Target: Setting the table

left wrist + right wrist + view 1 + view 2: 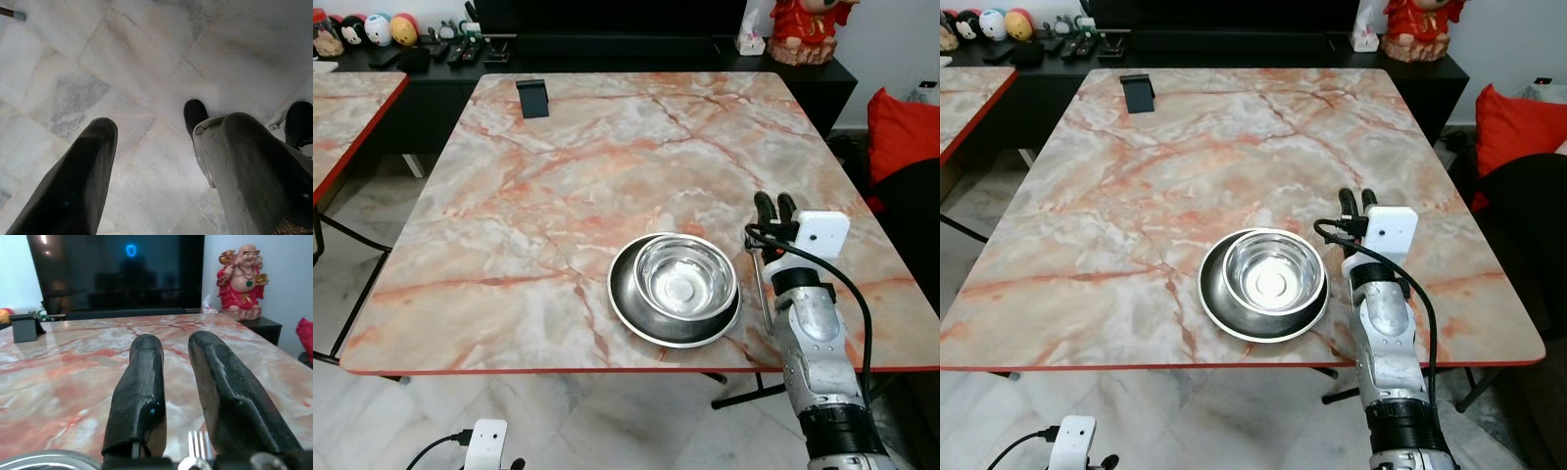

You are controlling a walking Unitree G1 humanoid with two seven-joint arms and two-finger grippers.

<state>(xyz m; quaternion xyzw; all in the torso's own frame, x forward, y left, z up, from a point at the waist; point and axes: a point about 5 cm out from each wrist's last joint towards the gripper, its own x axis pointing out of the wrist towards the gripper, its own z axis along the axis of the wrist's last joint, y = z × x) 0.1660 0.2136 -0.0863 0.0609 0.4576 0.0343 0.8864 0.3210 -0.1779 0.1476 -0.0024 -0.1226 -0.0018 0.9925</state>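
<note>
A steel bowl (683, 277) stands inside a shallow steel plate (626, 304) near the front edge of the marble table (558, 196). Just to the right of them, a fork (762, 289) lies on the tabletop, its tines (198, 449) pointing away from me. My right gripper (773, 208) hovers well above the fork's far end. It is open by a narrow gap, with nothing between its fingers (142, 382). My left gripper (166, 125) hangs open below the table's front edge, over the white floor tiles.
A black stand (532, 98) sits at the table's far left. Behind the table runs a black sideboard (607, 49) with remotes, small toys and a red figurine (808, 29). A second marble table (342, 108) stands at the left, and a red cushion (901, 132) at the right.
</note>
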